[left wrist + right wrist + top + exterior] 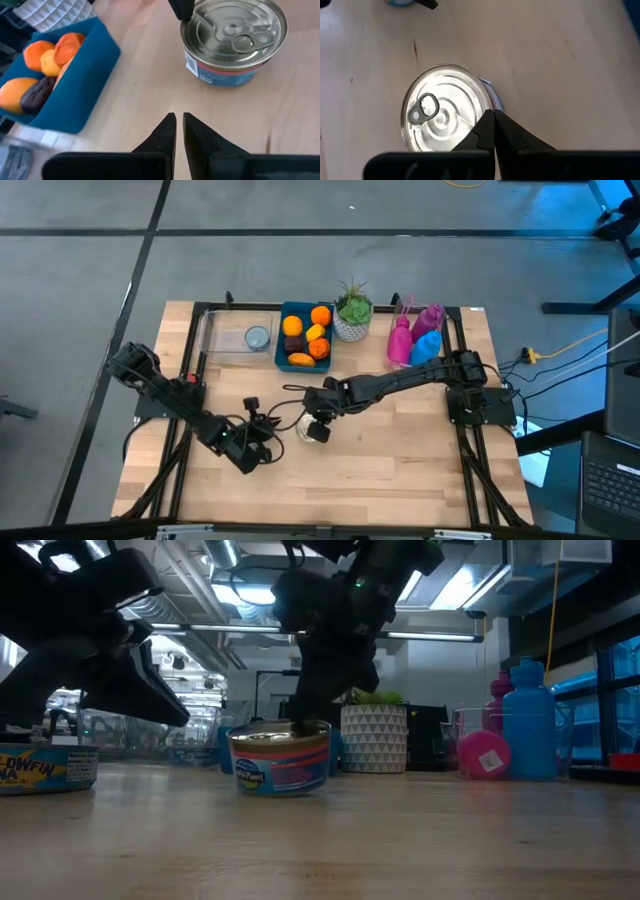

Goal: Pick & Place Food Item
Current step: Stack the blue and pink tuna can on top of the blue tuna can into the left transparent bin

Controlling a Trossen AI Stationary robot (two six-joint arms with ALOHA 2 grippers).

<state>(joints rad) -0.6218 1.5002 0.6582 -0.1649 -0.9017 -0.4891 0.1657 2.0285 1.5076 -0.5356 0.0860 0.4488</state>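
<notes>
A tuna can [280, 756] with a silver pull-tab lid [442, 110] is held tilted over the wooden table, near its middle [313, 430]. My right gripper [493, 122] is shut and slants down from the table's right, its tips at the lid's rim. My left gripper [179, 125] hovers left of the can and above the table, pointing toward it, shut with nothing between its fingers. A blue bin [305, 335] holding oranges and other food stands at the far edge. My right gripper's shut fingertips [181, 11] are at the can's top rim [189, 24], on the side toward the table's far edge, slanting down from above. They hold the can by the rim. The can's lid is tipped toward the low view.
A clear container [240, 335] with a small can stands left of the bin. A potted plant [352, 315] and pink and blue bottles [415, 340] stand at the far right. Another tuna can [45, 768] sits at the low view's left. The near half of the table [400, 470] is bare wood.
</notes>
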